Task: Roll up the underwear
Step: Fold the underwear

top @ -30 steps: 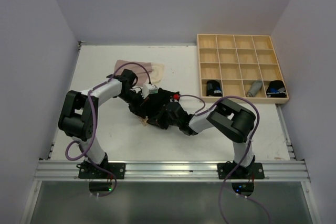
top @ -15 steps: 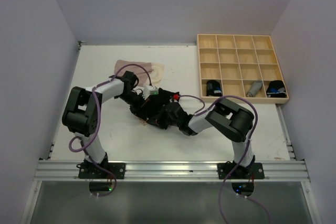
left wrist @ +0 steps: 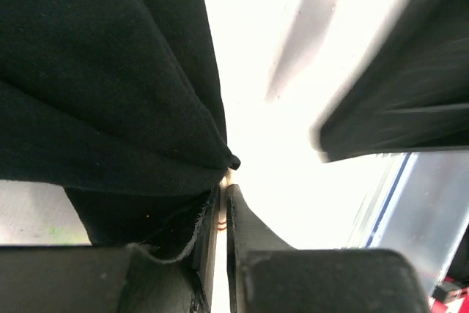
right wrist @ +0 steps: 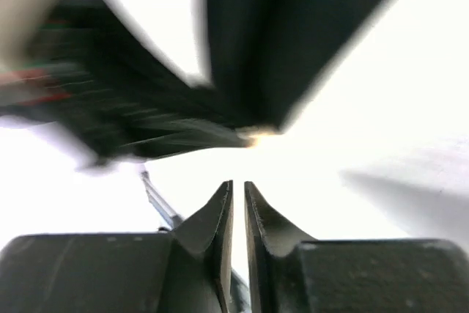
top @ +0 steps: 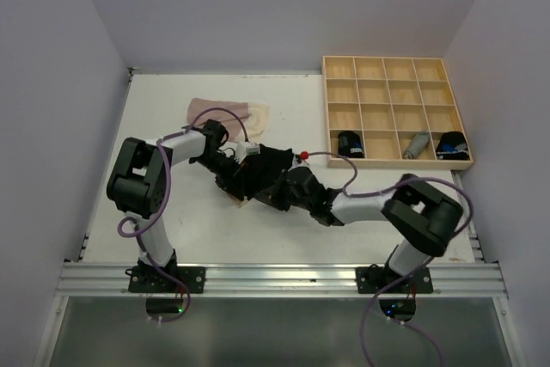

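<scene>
A black underwear [top: 268, 168] with a beige inner edge lies crumpled at the table's middle, between both grippers. My left gripper [top: 232, 174] is at its left side. In the left wrist view the gripper [left wrist: 223, 190] is shut on a thin pale edge of that black underwear [left wrist: 110, 93], which hangs to the left of the fingers. My right gripper [top: 284, 192] is at the cloth's right side. In the right wrist view it [right wrist: 238, 185] is shut and empty, with the blurred black cloth [right wrist: 293, 42] just beyond its tips. A pale beige-pink underwear [top: 228, 112] lies flat behind.
A light wooden tray [top: 395, 59] of square compartments stands at the back right. Its front row holds a black roll [top: 348, 144], a grey roll [top: 417, 145] and a dark roll [top: 450, 145]. Walls close in the left, right and back.
My right arm has swung its elbow out to the right and stretched low across the table. The black underwear is more spread out. My left arm has shifted slightly.
</scene>
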Controlling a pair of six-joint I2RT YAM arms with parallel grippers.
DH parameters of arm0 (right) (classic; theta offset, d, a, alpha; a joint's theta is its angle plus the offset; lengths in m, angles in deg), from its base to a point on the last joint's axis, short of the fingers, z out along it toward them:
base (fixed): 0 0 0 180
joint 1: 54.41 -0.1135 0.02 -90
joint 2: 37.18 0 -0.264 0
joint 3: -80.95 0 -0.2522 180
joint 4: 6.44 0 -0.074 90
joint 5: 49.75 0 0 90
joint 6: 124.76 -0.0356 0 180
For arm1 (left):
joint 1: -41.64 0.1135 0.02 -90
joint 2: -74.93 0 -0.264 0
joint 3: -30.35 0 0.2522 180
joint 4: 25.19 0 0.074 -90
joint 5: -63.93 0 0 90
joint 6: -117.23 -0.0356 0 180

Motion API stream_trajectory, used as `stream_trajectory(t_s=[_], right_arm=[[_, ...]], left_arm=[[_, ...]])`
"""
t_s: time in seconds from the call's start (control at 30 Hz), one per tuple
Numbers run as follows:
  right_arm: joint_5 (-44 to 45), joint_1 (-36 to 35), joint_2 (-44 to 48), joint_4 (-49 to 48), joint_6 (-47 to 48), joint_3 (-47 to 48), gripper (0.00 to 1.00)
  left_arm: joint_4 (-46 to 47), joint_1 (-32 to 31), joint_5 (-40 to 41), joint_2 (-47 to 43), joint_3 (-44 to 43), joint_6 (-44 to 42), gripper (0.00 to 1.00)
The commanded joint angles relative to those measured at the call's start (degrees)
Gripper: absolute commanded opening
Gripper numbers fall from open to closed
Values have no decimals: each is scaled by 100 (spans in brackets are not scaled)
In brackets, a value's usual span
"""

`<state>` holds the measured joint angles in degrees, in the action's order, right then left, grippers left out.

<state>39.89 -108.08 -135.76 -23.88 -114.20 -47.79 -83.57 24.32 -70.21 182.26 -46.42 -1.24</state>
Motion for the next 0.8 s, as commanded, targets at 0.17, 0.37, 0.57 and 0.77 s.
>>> stream_trajectory(t_s=[0.17, 0.37, 0.57, 0.77], right_arm=[[1310, 497, 1641, 2766, 1790, 1179, 19], [784, 1156, 922, 2576, 1836, 1497, 26], [362, 1552, 61, 2223, 1704, 1830, 34], [62, 1640, -547, 1688, 1291, 1998, 44]], left_arm=[[314, -52, 898, 359, 227, -36, 14], [226, -43, 1004, 254, 306, -185, 17], [217, -43, 1039, 210, 341, -229, 19], [226, -52, 1065, 210, 376, -291, 20]])
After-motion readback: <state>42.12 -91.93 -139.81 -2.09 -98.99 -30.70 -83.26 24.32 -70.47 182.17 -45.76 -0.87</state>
